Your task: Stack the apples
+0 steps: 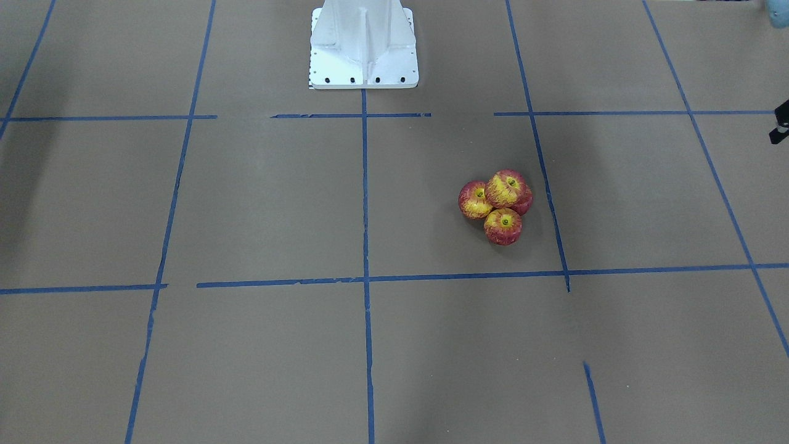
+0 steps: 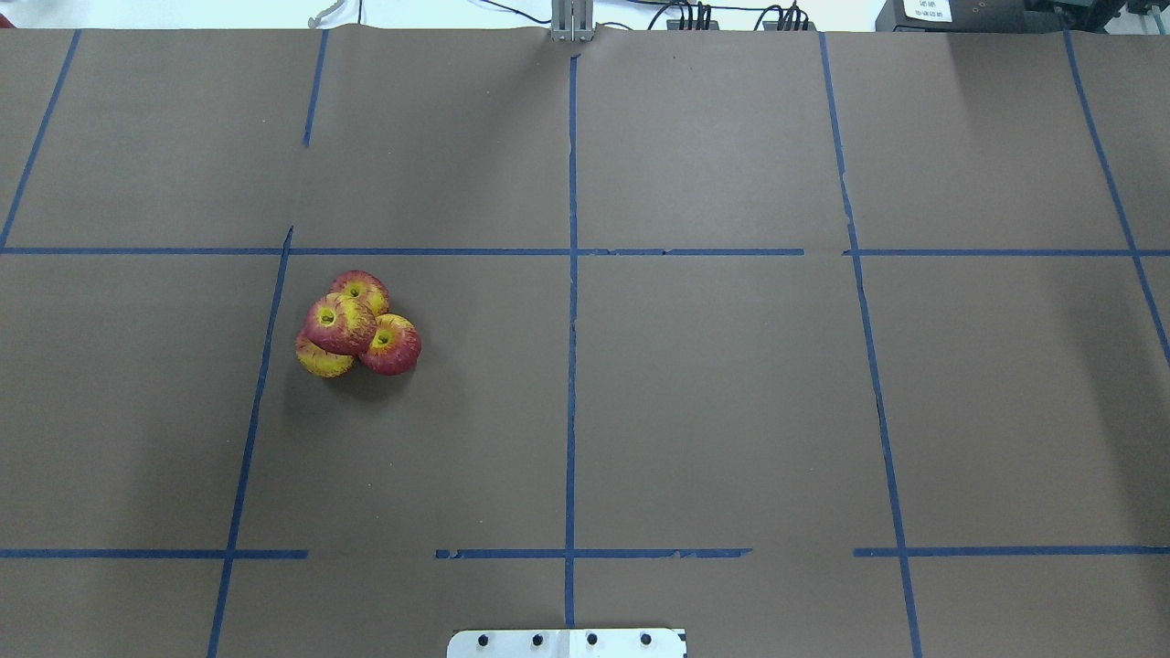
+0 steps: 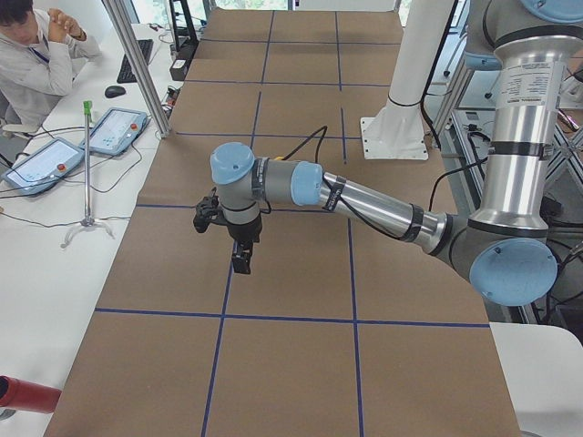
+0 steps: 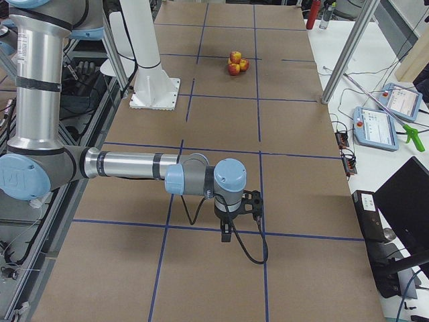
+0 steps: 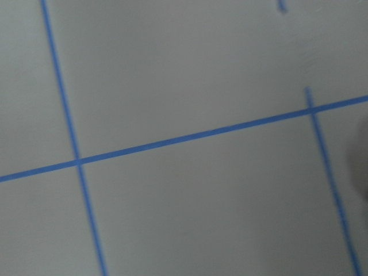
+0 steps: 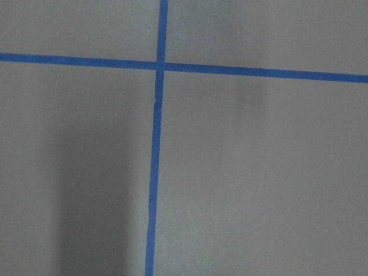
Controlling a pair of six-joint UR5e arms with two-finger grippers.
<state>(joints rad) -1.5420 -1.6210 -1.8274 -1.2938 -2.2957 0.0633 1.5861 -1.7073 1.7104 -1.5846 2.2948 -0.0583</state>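
four apples (image 2: 356, 325) clustered on counter (image 2: 731, 411), robot's left half: three touching at base, one on top. left gripper (image 3: 207, 218) and right gripper (image 4: 252, 202) well apart from them; jaws' state: cannot tell.

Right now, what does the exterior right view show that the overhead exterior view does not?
Only exterior right shows the right arm and right gripper, near that camera, plus two tablets on a side desk. Only the overhead separates four small red-and-yellow toy apples, one resting on three. Both show that pile and the blue tape grid on brown paper.
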